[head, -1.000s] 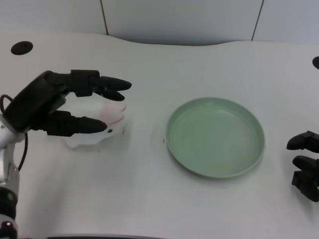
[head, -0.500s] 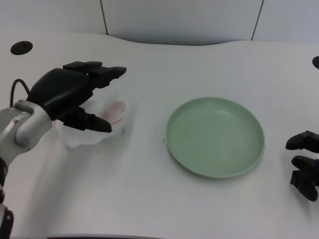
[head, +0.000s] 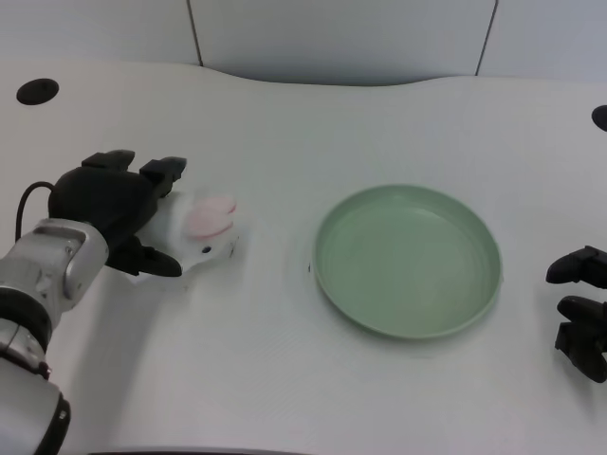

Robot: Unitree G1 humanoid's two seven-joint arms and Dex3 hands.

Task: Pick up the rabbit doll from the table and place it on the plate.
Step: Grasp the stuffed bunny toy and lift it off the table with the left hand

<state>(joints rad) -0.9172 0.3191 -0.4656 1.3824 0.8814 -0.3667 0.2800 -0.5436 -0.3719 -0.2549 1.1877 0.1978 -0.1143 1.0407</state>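
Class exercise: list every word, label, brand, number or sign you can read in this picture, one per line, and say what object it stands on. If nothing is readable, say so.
None: no readable text anywhere in the head view.
Green plate: plain, no print.
Rabbit doll: white with pink ears and a small dark dot, no lettering.
Left hand, closed around the doll: plain black, no markings visible.
White table: no labels; a tiny dark speck beside the plate is too small to read.

You are working at a lab-style test station: plain white counter [head: 285,379], cable grommet hole [head: 36,91], pale panelled wall [head: 332,38] behind.
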